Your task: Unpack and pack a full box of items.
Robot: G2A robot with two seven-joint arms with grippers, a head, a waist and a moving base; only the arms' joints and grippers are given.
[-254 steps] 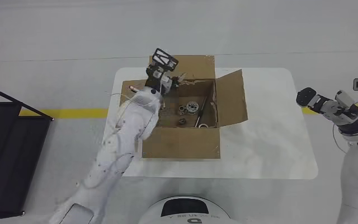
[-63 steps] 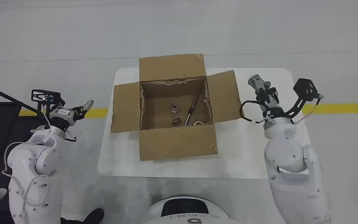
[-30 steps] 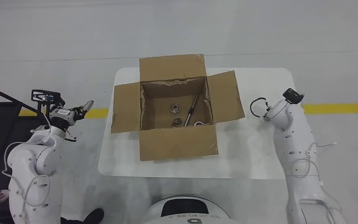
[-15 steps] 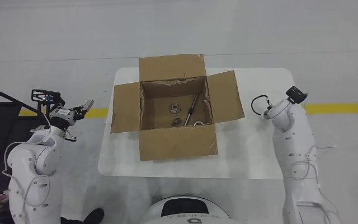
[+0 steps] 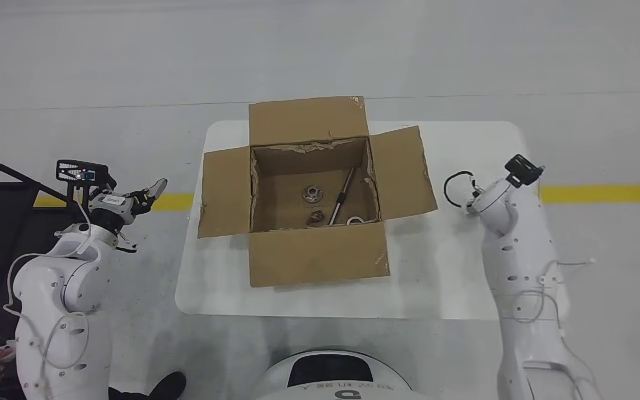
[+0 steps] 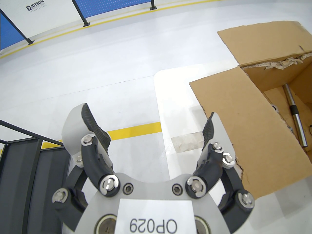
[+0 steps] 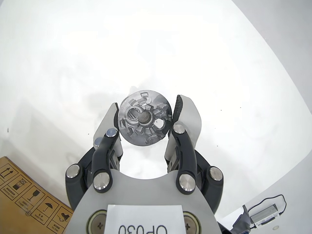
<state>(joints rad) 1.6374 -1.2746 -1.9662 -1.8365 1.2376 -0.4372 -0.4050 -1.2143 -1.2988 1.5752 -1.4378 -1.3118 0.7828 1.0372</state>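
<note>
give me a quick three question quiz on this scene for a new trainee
1. True or false: the left gripper is open and empty.
2. What does the right gripper hold? A) a roll of tape B) a round metal part C) a bottle
3. Fill in: the metal rod lies inside the ____.
Key: 1 true; 2 B; 3 cardboard box.

A white code label sits at the base of the left gripper, a matching label at the base of the right gripper, handling pictograms with tiny captions mark the cardboard box, and logo lettering marks the wall panels beyond the box.
</note>
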